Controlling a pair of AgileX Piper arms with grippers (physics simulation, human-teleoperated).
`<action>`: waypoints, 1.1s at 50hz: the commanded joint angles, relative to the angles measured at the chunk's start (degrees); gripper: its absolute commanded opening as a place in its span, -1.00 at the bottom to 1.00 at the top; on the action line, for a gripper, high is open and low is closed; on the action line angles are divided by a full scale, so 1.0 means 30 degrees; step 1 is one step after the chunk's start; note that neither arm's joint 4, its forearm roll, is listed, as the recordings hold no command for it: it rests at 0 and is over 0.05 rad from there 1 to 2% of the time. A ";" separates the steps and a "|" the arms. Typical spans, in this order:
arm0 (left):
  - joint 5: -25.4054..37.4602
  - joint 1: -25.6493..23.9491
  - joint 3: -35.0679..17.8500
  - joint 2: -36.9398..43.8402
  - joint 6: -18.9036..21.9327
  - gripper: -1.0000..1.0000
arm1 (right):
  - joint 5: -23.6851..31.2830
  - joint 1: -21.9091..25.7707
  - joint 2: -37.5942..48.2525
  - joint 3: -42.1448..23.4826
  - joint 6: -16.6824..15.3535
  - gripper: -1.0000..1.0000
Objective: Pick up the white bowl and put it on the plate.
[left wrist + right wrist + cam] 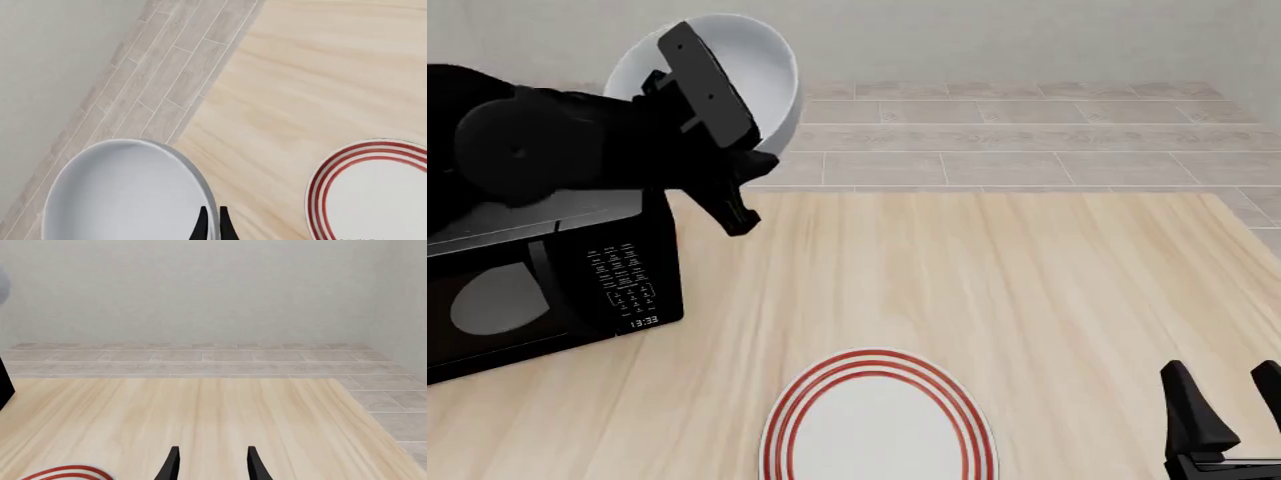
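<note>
Left claw [213,225] pinching white bowl [741,70] rim, lifted; plate [878,425] bare, placement pending; right claw [210,462] spread, idle.

Both arms are plain matte black: left arm [547,150] is chunky with rounded housings, right gripper [1225,400] just two slim tapered black fingers.

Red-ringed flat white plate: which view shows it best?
Front view: the red-ringed flat white plate is a little over half in view on the wooden table. Left wrist view shows about half at the frame edge; right wrist view only a rim sliver.
</note>
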 commanded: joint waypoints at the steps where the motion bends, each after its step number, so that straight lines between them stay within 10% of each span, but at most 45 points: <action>1: -0.0848 -0.1317 0.0969 -0.0179 -0.0116 -1.00 | -0.0004 -0.0004 -0.0045 0.0044 0.0006 1.00; 55: -0.2104 -0.7977 0.5556 -0.1512 -0.1414 -1.00 | -0.0001 -0.0005 -0.0053 0.0043 -0.0001 1.00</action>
